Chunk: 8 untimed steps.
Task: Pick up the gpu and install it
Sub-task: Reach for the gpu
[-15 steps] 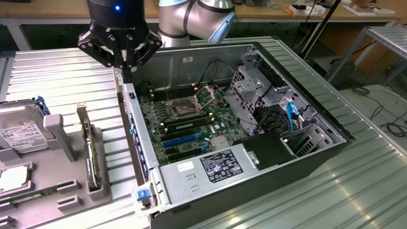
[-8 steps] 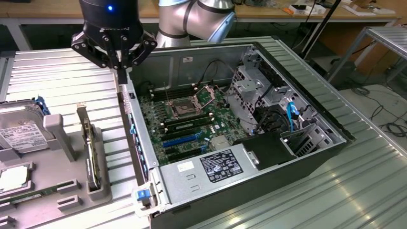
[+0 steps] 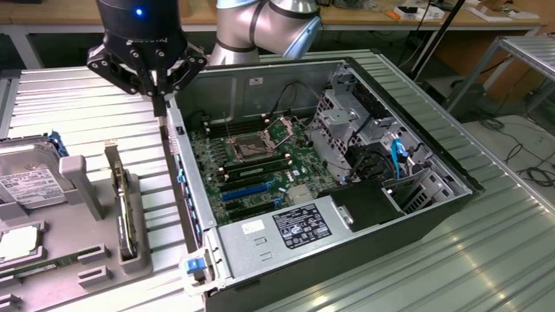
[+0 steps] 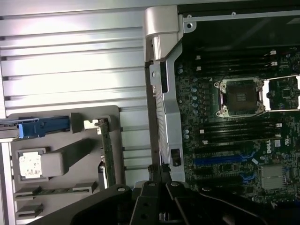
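The gripper (image 3: 158, 105) is held above the wall of the open computer case (image 3: 433, 224) on the exterior view's left. Its fingers are pressed together, and nothing is pinched between them. The gpu (image 3: 127, 218) is stood on edge in a slot of the grey holder (image 3: 77, 179), left of the case and apart from the gripper. A hard drive (image 3: 30, 179) is seen on the same holder.

The gpu (image 3: 127, 214), a slim card with a green board, a dark face and a silver end bracket, stood on its long edge in a slot along the grey holder's (image 3: 87, 195) edge on the exterior view's right, bracket end raised, untouched.
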Motion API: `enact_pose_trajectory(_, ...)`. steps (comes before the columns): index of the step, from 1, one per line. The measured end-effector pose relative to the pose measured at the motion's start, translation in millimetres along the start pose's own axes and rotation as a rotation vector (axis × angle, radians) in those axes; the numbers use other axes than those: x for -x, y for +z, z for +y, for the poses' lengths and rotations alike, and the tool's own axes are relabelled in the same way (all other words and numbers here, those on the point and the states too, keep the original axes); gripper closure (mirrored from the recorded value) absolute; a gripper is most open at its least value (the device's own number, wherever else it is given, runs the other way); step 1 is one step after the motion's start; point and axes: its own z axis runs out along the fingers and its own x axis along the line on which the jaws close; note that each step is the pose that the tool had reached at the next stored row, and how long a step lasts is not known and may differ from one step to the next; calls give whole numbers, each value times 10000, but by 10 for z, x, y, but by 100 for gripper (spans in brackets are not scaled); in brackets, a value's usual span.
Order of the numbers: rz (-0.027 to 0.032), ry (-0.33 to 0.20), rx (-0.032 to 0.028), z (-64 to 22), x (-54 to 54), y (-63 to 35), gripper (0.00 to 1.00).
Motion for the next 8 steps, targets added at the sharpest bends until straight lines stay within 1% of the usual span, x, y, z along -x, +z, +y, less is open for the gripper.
enact_pose_trajectory(8, 0, 0, 0, -37, -94, -4, 89)
